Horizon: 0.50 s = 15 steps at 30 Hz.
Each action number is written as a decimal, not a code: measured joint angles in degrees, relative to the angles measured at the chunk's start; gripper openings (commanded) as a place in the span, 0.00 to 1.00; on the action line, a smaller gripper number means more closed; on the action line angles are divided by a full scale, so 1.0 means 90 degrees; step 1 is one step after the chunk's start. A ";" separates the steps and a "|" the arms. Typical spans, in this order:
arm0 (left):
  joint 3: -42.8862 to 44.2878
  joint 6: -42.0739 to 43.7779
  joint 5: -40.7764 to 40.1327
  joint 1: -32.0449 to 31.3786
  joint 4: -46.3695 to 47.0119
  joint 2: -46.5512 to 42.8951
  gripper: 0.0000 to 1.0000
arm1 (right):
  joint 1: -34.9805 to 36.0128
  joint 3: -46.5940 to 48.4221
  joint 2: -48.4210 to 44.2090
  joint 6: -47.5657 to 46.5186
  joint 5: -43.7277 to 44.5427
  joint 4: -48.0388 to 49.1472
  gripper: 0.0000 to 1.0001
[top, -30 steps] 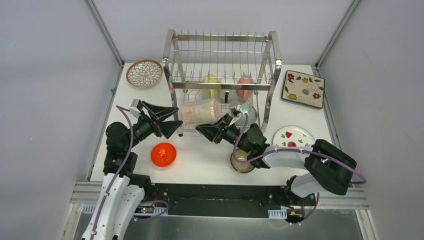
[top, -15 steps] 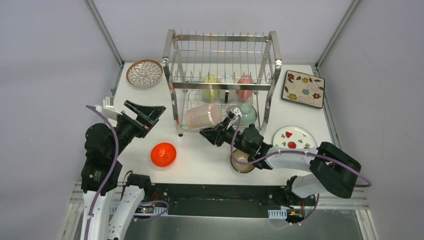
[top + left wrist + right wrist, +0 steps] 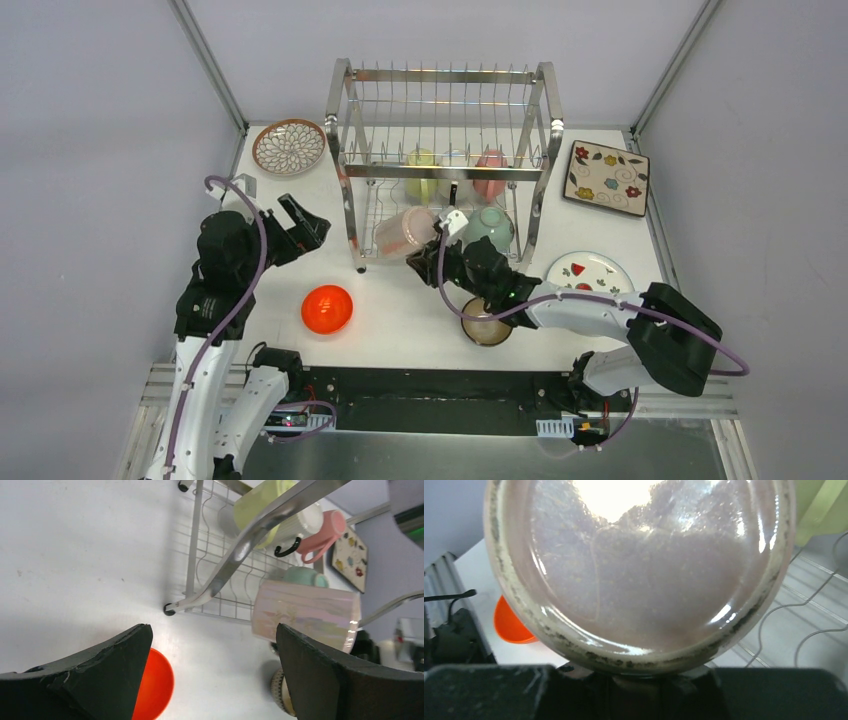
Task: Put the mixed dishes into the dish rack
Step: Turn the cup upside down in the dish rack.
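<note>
The dish rack (image 3: 445, 130) is a shiny two-tier wire frame at the back centre. My right gripper (image 3: 440, 250) is shut on the handle of a pearly pink cup (image 3: 405, 232). The cup lies on its side at the rack's lower tier, and its base fills the right wrist view (image 3: 639, 570). My left gripper (image 3: 295, 225) stands wide open and empty, left of the rack. An orange bowl (image 3: 327, 309) sits on the table below it, and a brown bowl (image 3: 485, 325) lies under my right arm.
Yellow-green (image 3: 421, 170), white (image 3: 455, 165) and pink (image 3: 490, 170) cups and a mint bowl (image 3: 492, 226) sit in the rack. A petal-pattern plate (image 3: 288, 146) lies back left, a square floral plate (image 3: 606, 178) back right, and a strawberry plate (image 3: 587, 272) on the right.
My left gripper opened fully and drew back to the left, away from the pink cup. My right gripper carried the cup farther into the rack's lower tier.
</note>
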 measured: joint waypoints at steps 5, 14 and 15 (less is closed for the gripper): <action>0.0000 0.0505 -0.0189 0.0000 -0.0015 0.0160 0.99 | 0.0005 0.0614 0.0010 -0.0617 0.0372 -0.0831 0.00; -0.0029 0.1137 -0.0695 -0.0002 0.0022 -0.0364 0.99 | 0.0002 0.1273 0.0520 -0.1384 0.1076 -0.1693 0.00; -0.0068 0.1202 -0.0777 -0.0002 0.0056 -0.0415 0.99 | 0.0005 0.1324 0.0602 -0.1411 0.1112 -0.1770 0.00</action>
